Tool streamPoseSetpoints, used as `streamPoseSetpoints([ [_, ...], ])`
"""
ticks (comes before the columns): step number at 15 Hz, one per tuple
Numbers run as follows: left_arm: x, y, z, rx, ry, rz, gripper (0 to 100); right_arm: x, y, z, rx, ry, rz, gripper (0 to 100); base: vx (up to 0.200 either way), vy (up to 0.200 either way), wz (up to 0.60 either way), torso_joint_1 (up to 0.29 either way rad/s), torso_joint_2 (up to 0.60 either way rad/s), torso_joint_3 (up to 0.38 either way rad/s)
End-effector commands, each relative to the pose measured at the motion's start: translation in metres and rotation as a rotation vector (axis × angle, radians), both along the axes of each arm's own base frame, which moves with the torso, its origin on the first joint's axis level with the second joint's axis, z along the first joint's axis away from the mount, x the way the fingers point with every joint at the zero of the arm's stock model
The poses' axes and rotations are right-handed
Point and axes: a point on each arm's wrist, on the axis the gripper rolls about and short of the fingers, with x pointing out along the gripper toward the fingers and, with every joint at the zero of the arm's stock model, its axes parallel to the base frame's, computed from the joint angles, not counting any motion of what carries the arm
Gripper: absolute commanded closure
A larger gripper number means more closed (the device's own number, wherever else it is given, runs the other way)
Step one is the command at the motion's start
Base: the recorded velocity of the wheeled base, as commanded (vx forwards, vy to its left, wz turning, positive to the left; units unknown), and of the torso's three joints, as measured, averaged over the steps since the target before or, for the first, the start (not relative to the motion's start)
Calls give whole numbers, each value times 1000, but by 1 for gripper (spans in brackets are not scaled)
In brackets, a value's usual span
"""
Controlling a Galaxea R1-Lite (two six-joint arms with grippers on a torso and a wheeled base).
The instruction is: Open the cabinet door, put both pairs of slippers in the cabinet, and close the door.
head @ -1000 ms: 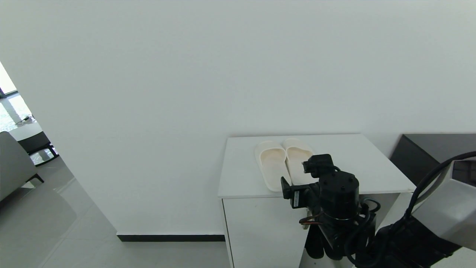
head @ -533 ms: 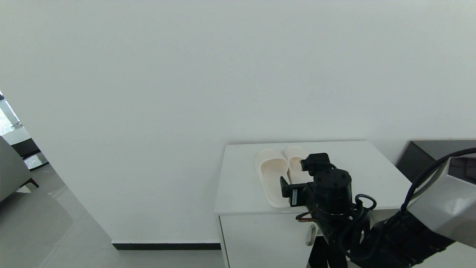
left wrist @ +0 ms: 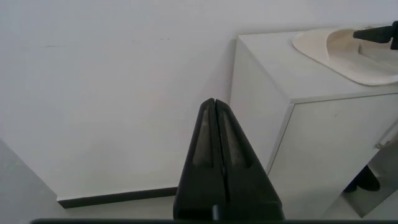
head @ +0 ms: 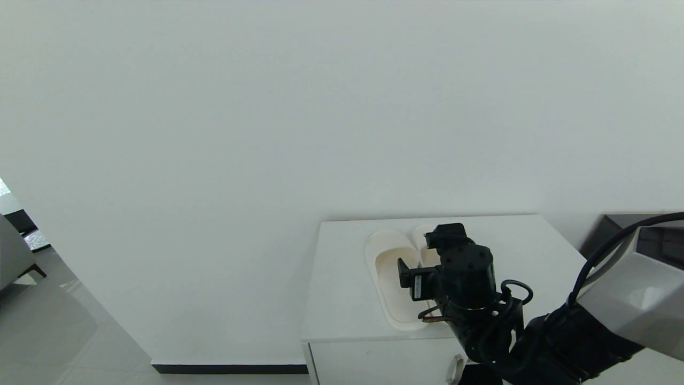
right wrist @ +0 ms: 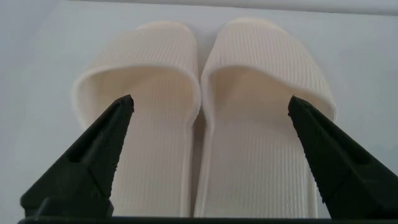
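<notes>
Slippers (right wrist: 205, 124): right gripper (right wrist: 211, 102) poised just short of them, jaws spread wide; left gripper (left wrist: 215, 106) pinched together, empty, beside cabinet (head: 342, 299); cream pair side by side at cabinet top's front edge, toes toward wall; judged light, soft ribbed foam, best pinched across both straps; no legible markings.

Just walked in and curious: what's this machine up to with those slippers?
A robot's right arm hovers over a pair of cream slippers lying side by side on top of a white cabinet, its jaws open wide above the pair. The left arm hangs low beside the cabinet, jaws shut. Nothing is gripped yet; the slippers are meant to go inside.
</notes>
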Motion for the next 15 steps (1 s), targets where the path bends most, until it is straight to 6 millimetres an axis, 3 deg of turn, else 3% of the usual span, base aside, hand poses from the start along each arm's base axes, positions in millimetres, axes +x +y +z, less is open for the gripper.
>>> streamPoseSetpoints([
  [1, 0, 0, 0, 0, 0, 1, 100, -3, 2, 0, 1, 1, 10, 0, 0, 0, 0, 0, 0, 0],
  [4, 0, 0, 0, 0, -1, 1, 100, 0, 3, -7, 4, 27, 51, 0, 0, 0, 0, 0, 0, 0],
  [9, 0, 0, 0, 0, 0, 1, 100, 24, 7, -26, -2, 41, 19, 0, 0, 0, 0, 0, 0, 0],
  [15, 0, 0, 0, -1, 0, 1, 100, 42, 7, -23, 23, 14, -13, 0, 0, 0, 0, 0, 0, 0],
])
